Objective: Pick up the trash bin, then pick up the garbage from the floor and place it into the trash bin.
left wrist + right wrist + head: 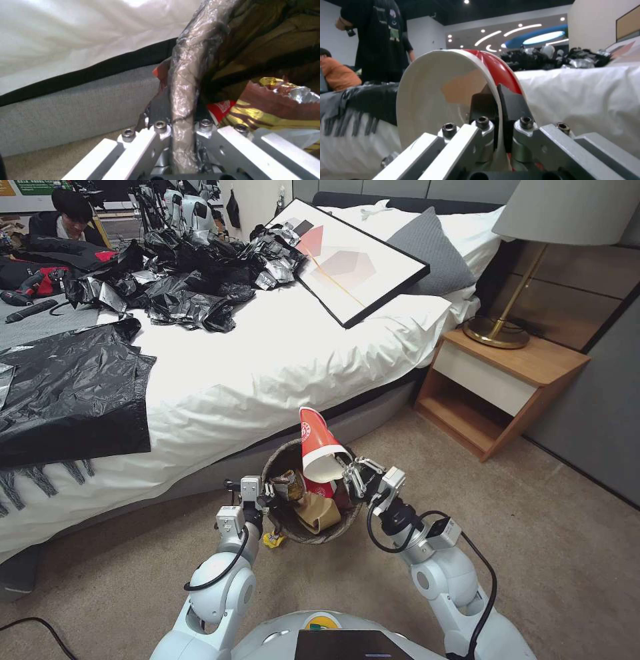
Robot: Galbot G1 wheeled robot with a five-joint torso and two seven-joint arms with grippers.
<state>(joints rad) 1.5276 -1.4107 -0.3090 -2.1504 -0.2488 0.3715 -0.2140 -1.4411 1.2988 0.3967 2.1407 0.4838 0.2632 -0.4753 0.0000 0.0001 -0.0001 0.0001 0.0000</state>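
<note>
- Left gripper (269, 491) clamped tight on the liner-wrapped rim of the trash bin (279, 460), held off the carpet beside the bed (267, 360)
- Right gripper (348, 468) pinching the wall of a red-and-white paper cup (318, 444); cup tilted, mouth downward, just above the bin opening
- Wrappers and brown cardboard (319, 511) lying inside the bin; a yellow wrapper (273, 539) on the carpet just beneath it

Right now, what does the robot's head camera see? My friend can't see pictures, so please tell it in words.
The right tool holds a red-and-white cup by its rim above the bin, which the left tool grips by the rim. The bin, partly full of litter, is held off the carpet beside a white bed, with a wooden nightstand to the right.
</note>
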